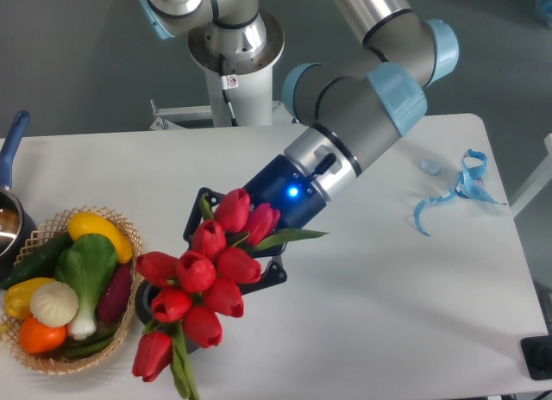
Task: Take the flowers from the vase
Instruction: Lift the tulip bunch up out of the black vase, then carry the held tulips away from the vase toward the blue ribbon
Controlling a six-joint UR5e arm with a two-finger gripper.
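The flowers (210,275), a bunch of red tulips with green leaves, hang tilted down to the left in my gripper (237,240). The gripper is shut on them, its black fingers (203,199) showing on either side of the blooms. The stems at the grip are hidden by the blooms. The vase (143,307), dark and round, stands on the table under the lower blooms. Only its left rim shows. Whether any stem still reaches into the vase, I cannot tell.
A woven basket (52,365) of vegetables sits just left of the vase. A pot with a blue handle (12,141) is at the far left edge. A blue ribbon (457,189) and a small clear piece (429,166) lie at the right. The arm's base (233,38) stands behind.
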